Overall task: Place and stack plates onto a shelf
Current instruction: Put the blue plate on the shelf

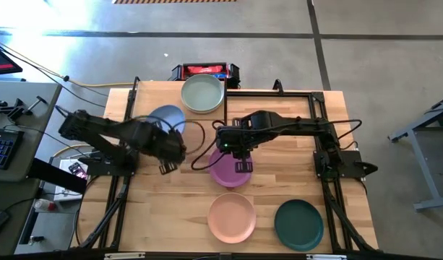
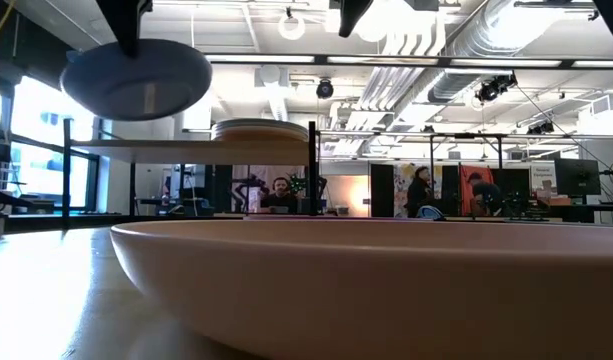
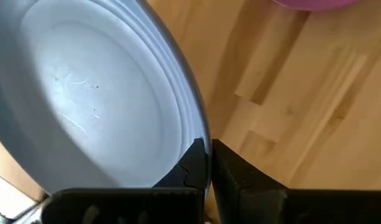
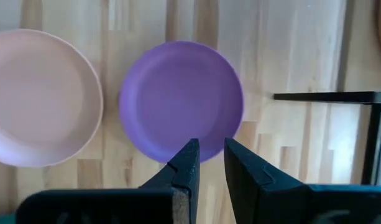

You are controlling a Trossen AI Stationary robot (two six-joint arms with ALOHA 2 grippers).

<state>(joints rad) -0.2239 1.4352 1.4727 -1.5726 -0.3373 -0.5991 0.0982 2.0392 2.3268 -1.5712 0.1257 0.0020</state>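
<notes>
Counter [image 1: 170,209]: light wood, carrying the shelf and all loose plates.

Shelf [image 1: 293,108]: black-framed, at the far side of the counter. In the low view its board [image 2: 186,146] stands raised, with a small stack of plates [image 2: 261,129] on it; the high view shows a sage green plate [image 1: 202,94] uppermost there.

Loose plates: a pink plate [image 1: 232,217] and a dark teal plate [image 1: 299,224] lie flat near the front edge, just beside each other. A purple plate [image 1: 228,170] lies flat mid-counter.

Left hand [image 1: 168,154]: closed on the rim of a blue plate [image 1: 168,117], which hangs clear of the counter (low view shows it [image 2: 136,78] above shelf height). The shelf lies away from this hand, toward the far side and the right; the bare board left of the stack is the nearer landing spot.

Right hand [image 4: 207,163]: hovering directly over the purple plate [image 4: 181,99], fingers at a narrow gap and holding nothing, above the plate's near rim. Judgement: this arm is the nearer one for that plate, and a straight descent onto the rim is what its pick requires.

Writing: no legible brand or label found.
</notes>
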